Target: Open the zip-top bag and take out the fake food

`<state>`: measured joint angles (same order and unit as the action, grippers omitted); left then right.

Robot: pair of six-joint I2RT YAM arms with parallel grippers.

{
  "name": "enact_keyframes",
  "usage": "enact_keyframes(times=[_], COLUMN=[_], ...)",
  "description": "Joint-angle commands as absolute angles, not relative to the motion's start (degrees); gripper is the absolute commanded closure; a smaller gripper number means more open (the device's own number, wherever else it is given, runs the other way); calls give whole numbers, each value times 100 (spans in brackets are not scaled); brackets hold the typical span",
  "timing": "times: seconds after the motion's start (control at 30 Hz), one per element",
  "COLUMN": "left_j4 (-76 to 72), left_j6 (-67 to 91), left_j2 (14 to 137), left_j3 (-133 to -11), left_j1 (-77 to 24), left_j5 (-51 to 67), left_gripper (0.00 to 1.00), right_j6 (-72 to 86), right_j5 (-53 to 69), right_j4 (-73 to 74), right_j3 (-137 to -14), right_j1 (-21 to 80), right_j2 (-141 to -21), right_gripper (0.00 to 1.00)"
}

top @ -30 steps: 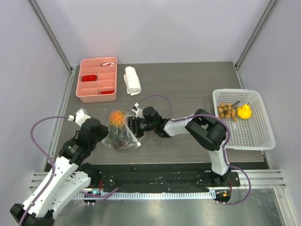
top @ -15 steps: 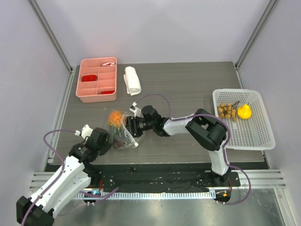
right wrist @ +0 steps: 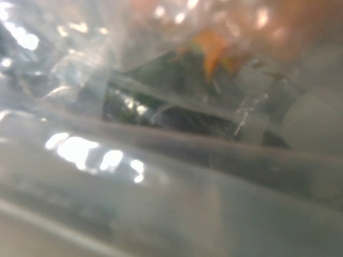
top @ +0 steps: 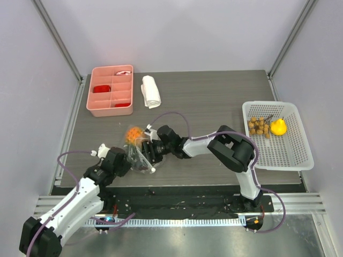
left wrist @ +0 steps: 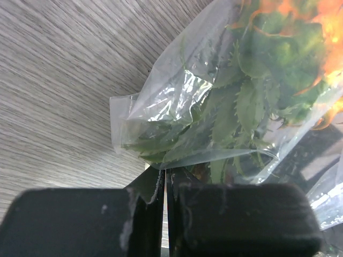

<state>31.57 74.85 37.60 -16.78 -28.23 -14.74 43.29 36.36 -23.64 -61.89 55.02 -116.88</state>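
The clear zip-top bag [top: 140, 159] lies near the table's front left, with the orange spiky fruit [top: 131, 134] and its green leaves inside. My left gripper [top: 125, 160] is shut on the bag's near edge. In the left wrist view its jaws [left wrist: 164, 175] pinch the plastic [left wrist: 161, 107] below the green leaves [left wrist: 236, 107]. My right gripper [top: 149, 151] is at the bag's right side, buried in plastic. The right wrist view is blurred plastic [right wrist: 161, 176] with orange and green behind, and its fingers do not show. The yellow pear [top: 277, 127] and brown balls [top: 258, 126] lie in the white basket [top: 284, 155].
A pink compartment tray [top: 111, 90] stands at the back left with a rolled white towel [top: 150, 91] beside it. The white basket sits at the right edge. Purple cables loop over both arms.
My left arm has drawn back toward the near edge and swung right, dragging the bag nearer. My right gripper has followed the bag toward the front.
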Motion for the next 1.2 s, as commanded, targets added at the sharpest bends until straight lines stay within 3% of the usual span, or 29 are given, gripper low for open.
enact_keyframes(times=[0.0, 0.13, 0.23, 0.33, 0.37, 0.4, 0.47, 0.5, 0.6, 0.63, 0.7, 0.8, 1.03, 1.17], left_j4=[2883, 2707, 2672, 2759, 2803, 2899, 3067, 3180, 3243, 3130, 2936, 2803, 3086, 2690], left_j6=[7664, 7761, 7717, 7682, 7612, 7533, 7175, 7050, 6446, 6242, 5734, 5380, 4589, 4237], left_j2=[3709, 3823, 3876, 3815, 3780, 3753, 3560, 3438, 2788, 2603, 2102, 2091, 3831, 4218], left_j3=[-1732, -1573, -1608, -1713, -1740, -1784, -1977, -2047, -2293, -2424, -2609, -3092, -4447, -4535], left_j1=[-2830, -2830, -2830, -2830, -2830, -2830, -2830, -2830, -2839, -2830, -2830, -2830, -2830, -2830], left_j5=[-1398, -1240, -1257, -1327, -1353, -1380, -1467, -1485, -1494, -1477, -1328, -1336, -748, -335], left_gripper=[100, 100, 100, 100, 100, 100, 100, 100, 85, 69, 49, 31, 25, 30], right_j6=[3736, 3630, 3604, 3525, 3524, 3524, 3428, 3384, 3200, 3095, 3006, 2988, 3182, 3261], right_j5=[3393, 3515, 3132, 3007, 2962, 2927, 2709, 2620, 2216, 2163, 1953, 1864, 1670, 1599], right_j4=[-1960, -2408, -2662, -2724, -2742, -2786, -2629, -2393, -1508, -1268, -680, -370, -36, 342], right_j3=[-6407, -6310, -6223, -6223, -6240, -6249, -6275, -6284, -6442, -6512, -6706, -6776, -6934, -7031], right_j1=[5625, 5678, 5704, 5695, 5704, 5704, 5678, 5686, 5669, 5669, 5660, 5669, 5669, 5669], right_j2=[-11716, -11944, -11997, -11953, -11944, -11927, -11752, -11638, -11137, -11057, -10881, -10758, -10460, -10257], right_gripper=[25, 23, 28, 40, 54, 61, 67, 76, 82, 82, 84, 85, 89, 92])
